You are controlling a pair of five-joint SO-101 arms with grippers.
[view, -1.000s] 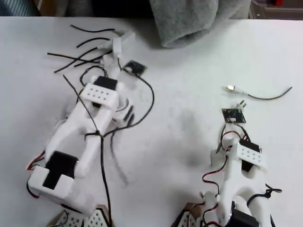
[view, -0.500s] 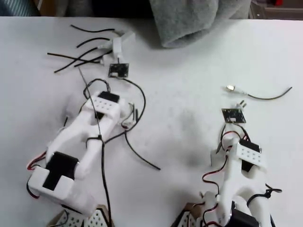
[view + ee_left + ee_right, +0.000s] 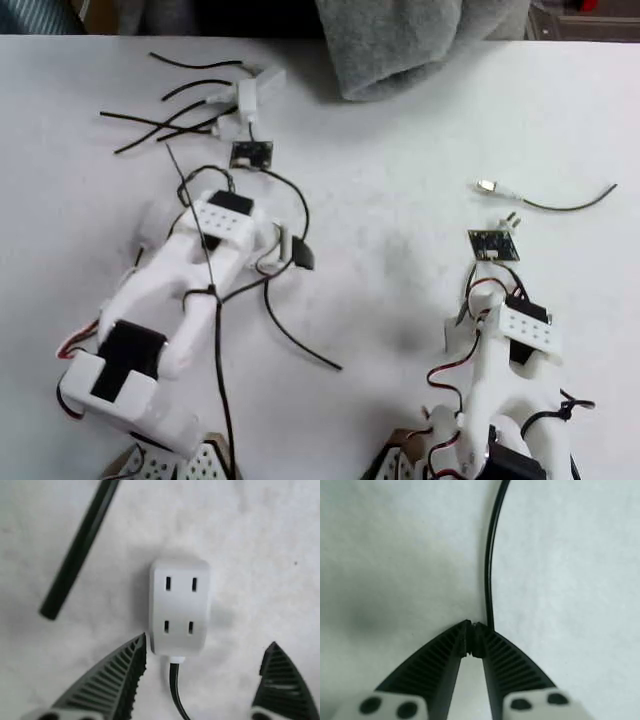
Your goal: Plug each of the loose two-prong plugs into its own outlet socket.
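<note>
Hovering over the outlet socket (image 3: 179, 605): left end effector (image 3: 207, 644), spread, arm outstretched.
Right end effector (image 3: 472, 630) pressed together beside a black cord (image 3: 492, 555).

Bright even light, soft faint shadows

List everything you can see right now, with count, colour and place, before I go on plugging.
outlet block: one, white, two pairs of slots, lying flat, own black lead leaving one end.
loose cable end: one, black, beside the outlet block.
cable pieces: several, black, far left of the table.
small plug: one, white, on a thin black cord, far right.
cloth: one, grey, over the far edge.
table: one, white.
left gripper: dark ribbed fingers, open, tips either side of the block's lead end.
right gripper: dark ribbed fingers, shut, a black cord beside its tip.
</note>
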